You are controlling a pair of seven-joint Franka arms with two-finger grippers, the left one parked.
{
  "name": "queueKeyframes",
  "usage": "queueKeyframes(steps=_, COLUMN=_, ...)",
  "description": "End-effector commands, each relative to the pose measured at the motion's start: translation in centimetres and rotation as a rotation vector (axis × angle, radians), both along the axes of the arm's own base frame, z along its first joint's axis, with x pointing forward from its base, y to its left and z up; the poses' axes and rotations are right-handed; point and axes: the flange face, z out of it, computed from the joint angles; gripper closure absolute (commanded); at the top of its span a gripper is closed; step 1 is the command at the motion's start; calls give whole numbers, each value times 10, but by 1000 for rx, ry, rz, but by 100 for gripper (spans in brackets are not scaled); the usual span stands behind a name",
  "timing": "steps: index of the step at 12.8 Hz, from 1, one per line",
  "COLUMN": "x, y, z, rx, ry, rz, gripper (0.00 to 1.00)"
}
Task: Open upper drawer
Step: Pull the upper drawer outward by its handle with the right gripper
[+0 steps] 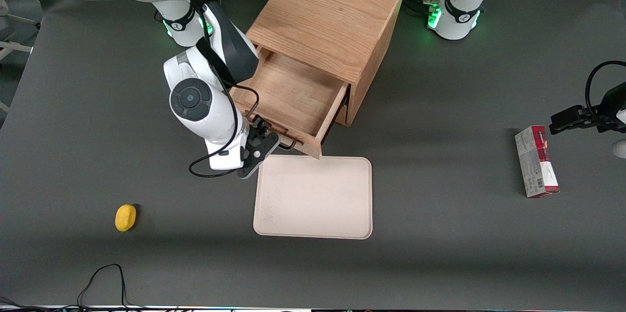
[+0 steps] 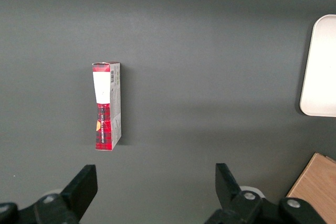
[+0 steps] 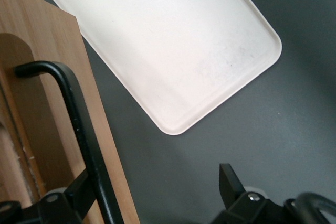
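A cream tray (image 1: 313, 197) lies flat on the dark grey table (image 1: 440, 263), the nearest large thing to the front camera, and serves here as the landmark. Just above its farther edge hangs the front panel of the upper drawer (image 1: 293, 99), which stands pulled well out of the wooden cabinet (image 1: 328, 13); the drawer's bare oak floor shows, and its front corner overhangs the tray's edge. The gripper (image 1: 262, 137) is at the drawer's black wire handle (image 1: 274, 128), beside the tray's corner toward the working arm's end of the table. In the right wrist view the gripper (image 3: 157, 195) has its fingers spread wide apart, with the handle (image 3: 79, 124) running down just against one finger (image 3: 73, 198) and the other finger (image 3: 231, 182) well clear over bare table; nothing is clamped between them. A yellow sponge-like object (image 1: 125, 217) sits well apart from the tray toward the working arm's end. A red and grey box (image 1: 536, 161) lies flat, well apart from the tray, toward the parked arm's end.
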Motion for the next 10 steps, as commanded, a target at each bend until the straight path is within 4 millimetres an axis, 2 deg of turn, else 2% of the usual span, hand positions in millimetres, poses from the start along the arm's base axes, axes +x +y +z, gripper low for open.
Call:
queueKeyframes(steps=1, x=25, y=-12, z=1, rx=-15, ry=-10, rz=-2, gripper=0)
queueKeyframes(steps=3, x=27, y=-13, z=-3, rx=-18, ry=-8, rz=-2, gripper=0)
queueKeyframes(steps=10, x=51, y=-40, z=-6, rx=-14, ry=-17, rz=-53, gripper=0)
